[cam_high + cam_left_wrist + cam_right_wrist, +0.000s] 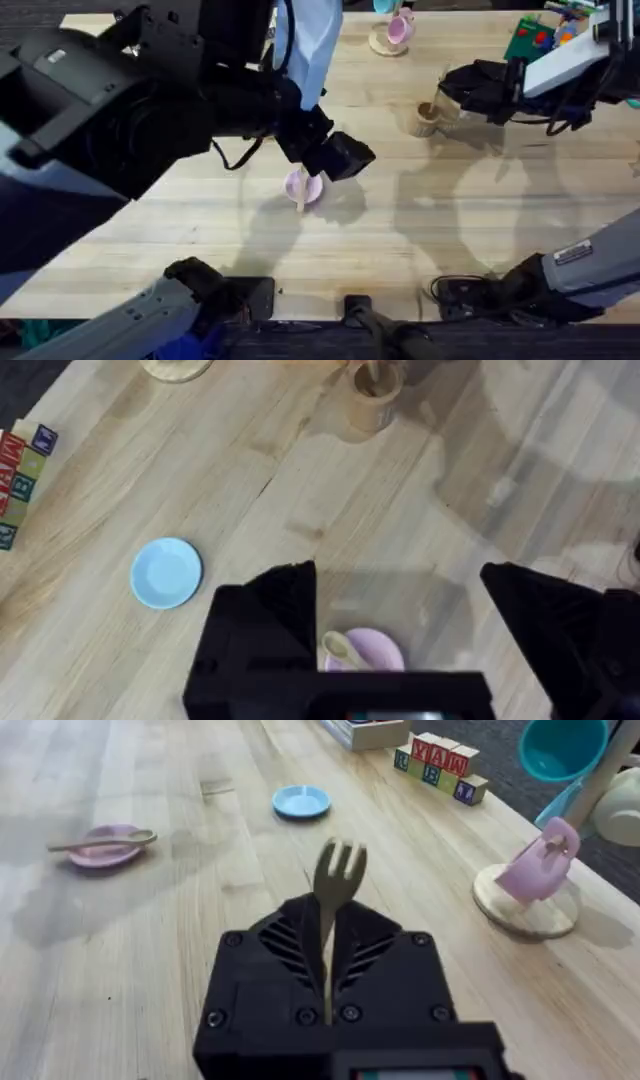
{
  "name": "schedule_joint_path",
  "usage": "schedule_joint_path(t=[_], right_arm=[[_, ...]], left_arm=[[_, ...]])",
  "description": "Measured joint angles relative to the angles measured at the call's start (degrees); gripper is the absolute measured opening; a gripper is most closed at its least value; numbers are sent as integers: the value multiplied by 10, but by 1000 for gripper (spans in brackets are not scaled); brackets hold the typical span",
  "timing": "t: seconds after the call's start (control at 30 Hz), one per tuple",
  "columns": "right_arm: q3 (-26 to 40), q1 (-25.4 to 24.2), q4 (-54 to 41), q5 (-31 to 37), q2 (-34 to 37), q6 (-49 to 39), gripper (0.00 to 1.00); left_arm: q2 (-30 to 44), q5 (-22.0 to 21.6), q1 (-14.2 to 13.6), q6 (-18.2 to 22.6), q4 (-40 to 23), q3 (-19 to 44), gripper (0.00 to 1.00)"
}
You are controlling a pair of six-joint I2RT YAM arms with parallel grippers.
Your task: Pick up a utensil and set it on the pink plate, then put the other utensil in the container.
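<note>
Right wrist view shows the wooden fork (335, 910) pinched between the right gripper's (328, 982) fingers, which press together on its thin handle. The tines point up and away from the fingers, so the long axis of the fork runs crosswise to the fingers. In the overhead view this right gripper (452, 92) is just beside the wooden cup (427, 119), on the far right part of the table (400, 230); I cannot tell if the fork already touches the cup or is inside it. I judge that the coming move turns on this: the cup lies close below and beside the fingers, and the fork must stand nearly upright over the opening before the release.

The wooden spoon (105, 841) lies across the pink plate (98, 853), head on the plate and handle reaching over the rim. The left gripper (400, 622) hangs above this plate (375, 650) with fingers spread wide, holding nothing, the spoon head (340, 648) well below them. The first step looks done.

The right arm is clearly nearer to the cup.
</note>
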Motion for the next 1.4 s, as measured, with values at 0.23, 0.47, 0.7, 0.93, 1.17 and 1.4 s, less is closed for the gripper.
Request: schedule_joint_path(t=[0.23,0.47,0.7,0.93,1.17,1.4], right_arm=[[0,0,0,0,0,0,31],[2,0,2,0,27,1,31],[2,0,2,-1,57,1,32],[2,0,5,-2,57,16,808],[2,0,7,-2,57,34,997],[2,0,6,-8,57,70,996]], left_arm=[[0,0,0,0,0,0,994],[0,0,0,0,0,0,994],[0,0,0,0,0,0,993],[0,0,0,0,0,0,992],[0,0,0,0,0,0,993],[0,0,0,0,0,0,994]])
